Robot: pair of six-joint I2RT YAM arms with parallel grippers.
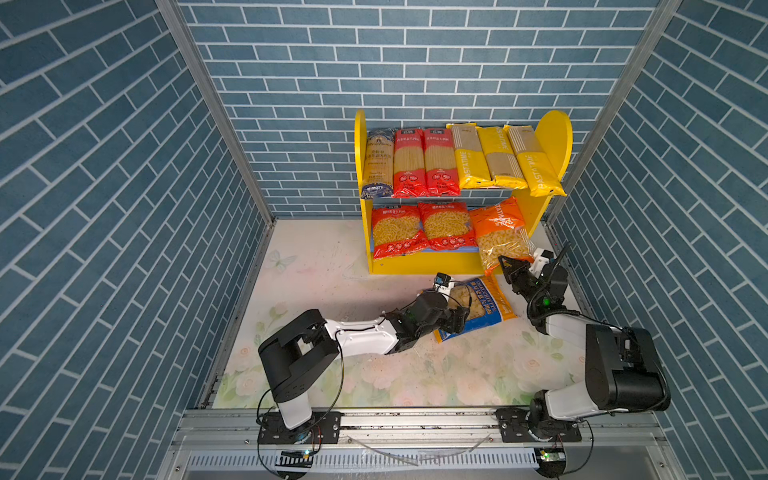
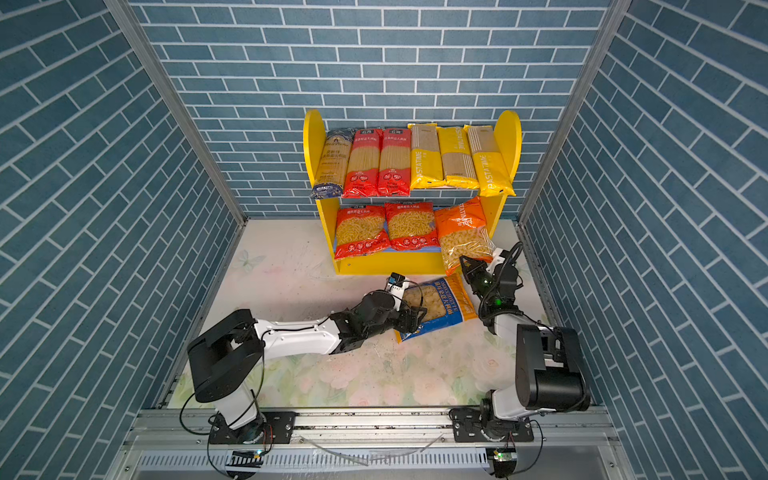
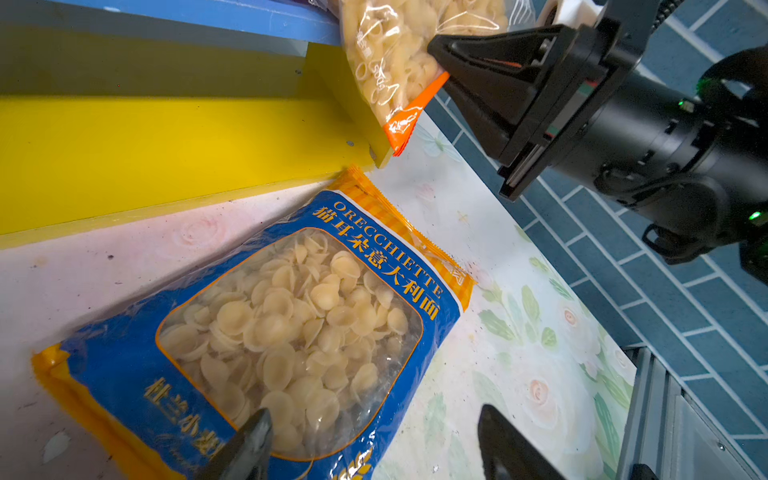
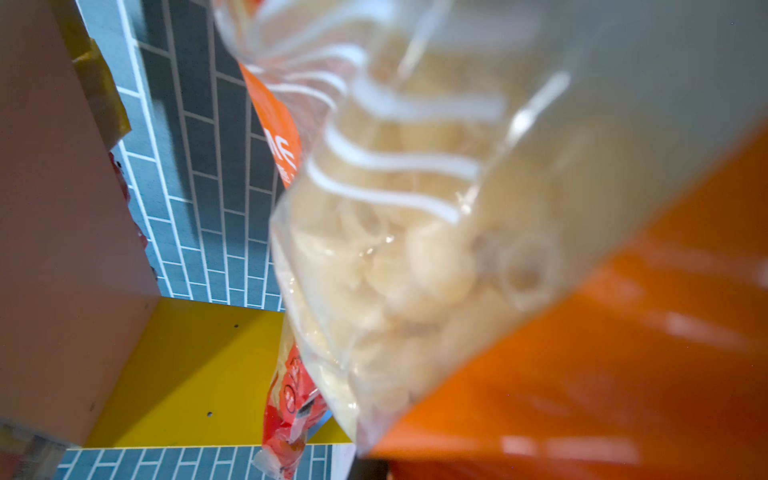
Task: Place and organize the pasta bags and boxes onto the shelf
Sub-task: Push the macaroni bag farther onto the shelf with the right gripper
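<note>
The shelf (image 1: pixel 419 266) (image 2: pixel 374 266) stands at the back right. Its upper board holds a dark blue pack (image 1: pixel 377 162), two red packs (image 1: pixel 426 162) and three yellow packs (image 1: pixel 498 158). Two red bags (image 1: pixel 422 230) lean on the lower board. Beside them the orange bag (image 1: pixel 500 237) (image 2: pixel 463 237) (image 3: pixel 390 54) (image 4: pixel 415 249) tilts out over the shelf's front. My right gripper (image 1: pixel 505 262) (image 2: pixel 466 262) (image 3: pixel 436 48) is shut on its lower edge. A blue-yellow bag (image 1: pixel 486 309) (image 2: pixel 444 309) (image 3: pixel 291 324) lies flat on the table. My left gripper (image 1: pixel 457 318) (image 2: pixel 415 318) (image 3: pixel 374 415) hovers open over its near end.
Blue brick walls (image 1: pixel 124 208) close in on three sides, the right one close behind my right arm. A metal rail (image 1: pixel 415 419) runs along the table's front edge. The floral table top (image 1: pixel 415 374) stretches left of and in front of the shelf.
</note>
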